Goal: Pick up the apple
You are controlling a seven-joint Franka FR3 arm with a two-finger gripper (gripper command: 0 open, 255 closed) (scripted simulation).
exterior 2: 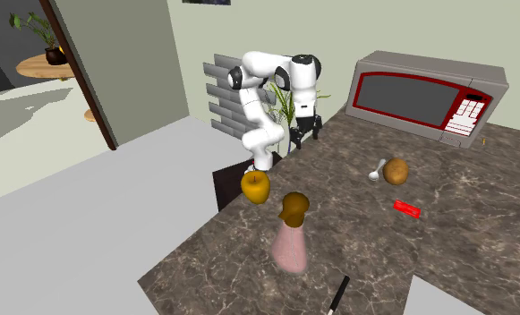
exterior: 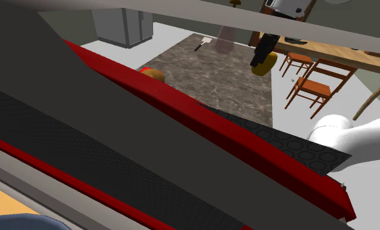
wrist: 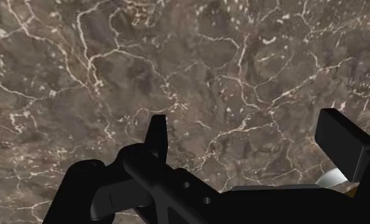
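Squarely over a brown, white-veined marble countertop (wrist: 113, 63): the black gripper (wrist: 247, 127) of a white Franka arm (exterior 2: 265, 72), released, its two fingers (wrist: 342, 143) standing wide apart with nothing clasped between them and only veined stone beneath. Just behind one finger, a pale rounded object (wrist: 335, 180), too hidden to name. Seen in the second exterior view hanging clear of the counter, near a potted plant (exterior 2: 283, 100) and a grey tiled panel (exterior 2: 217, 94).

Well apart from the gripper, toward that view's left: the apple (exterior 2: 255, 186), golden yellow, sitting at the very edge of the countertop, just beside the dark stand (exterior 2: 229, 183) and close to the arm's base. Touched by neither finger.

Nearby, toward the camera, a translucent pink bottle (exterior 2: 291, 237) with a brown stopper. Farther toward the view's right, a brown potato (exterior 2: 395, 170) just beside a white spoon (exterior 2: 375, 172), and a small red item (exterior 2: 407, 208) lying flat. At the back right, a grey microwave (exterior 2: 428, 89) with a red-trimmed door. At the bottom edge, a black-handled utensil (exterior 2: 338, 295).

From the shoulder view, the microwave's red and dark-grey body looming across the foreground, the apple small beyond it at the counter's right-hand edge, a black shape (exterior: 267, 44) directly above it in the picture. Beyond the counter, wooden chairs (exterior: 312, 85) beside a long wooden table (exterior: 342, 55).
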